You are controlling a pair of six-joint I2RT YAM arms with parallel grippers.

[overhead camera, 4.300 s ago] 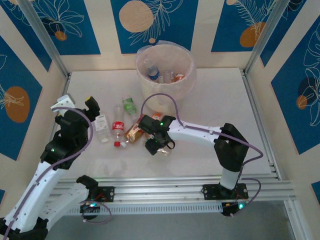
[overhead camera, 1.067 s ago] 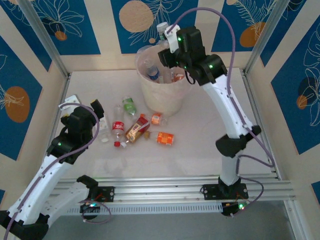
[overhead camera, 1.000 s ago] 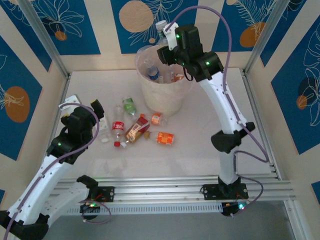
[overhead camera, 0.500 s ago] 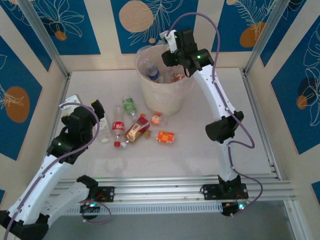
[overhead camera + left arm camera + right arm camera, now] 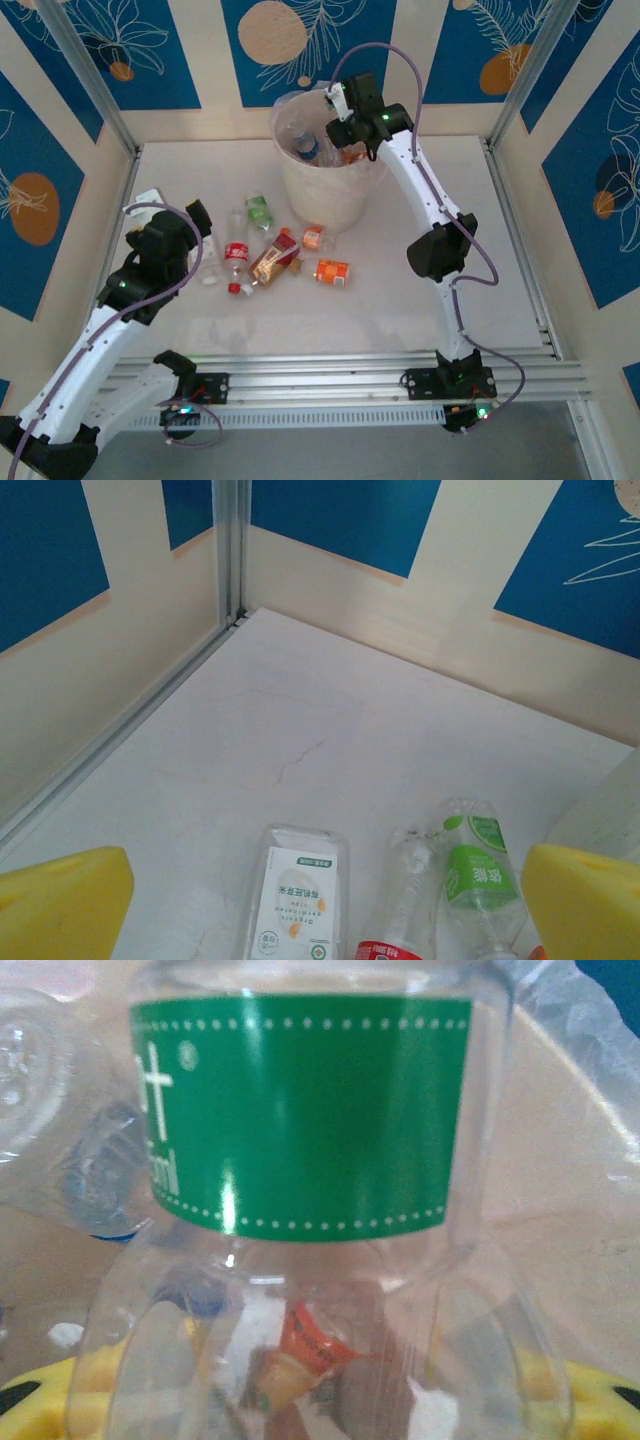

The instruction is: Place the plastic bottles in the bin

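The right fingers [image 5: 40,1400] are part closed around a clear held bottle [image 5: 300,1120] with a green label, gripping it at its lower end. They hold it over the mouth of the bin [image 5: 300,185], near its middle. Inside the bin, under the held bottle, lie more bottles, 1 with an orange label [image 5: 300,1345].

The left fingers [image 5: 60,905] are spread fully wide and hold nothing. They hover over the bench [image 5: 400,300], well to the front-left of the bin.

In front of the bin, loose bottles lie flat on the bench:
- Just beside its base, a green bottle [image 5: 258,210] and a small orange bottle [image 5: 313,237].
- Further forward, a bronze bottle [image 5: 272,260] and a second orange bottle [image 5: 332,272].
- Further left, a red-label bottle [image 5: 236,255] and a white-label bottle [image 5: 300,890], both below the left fingers.
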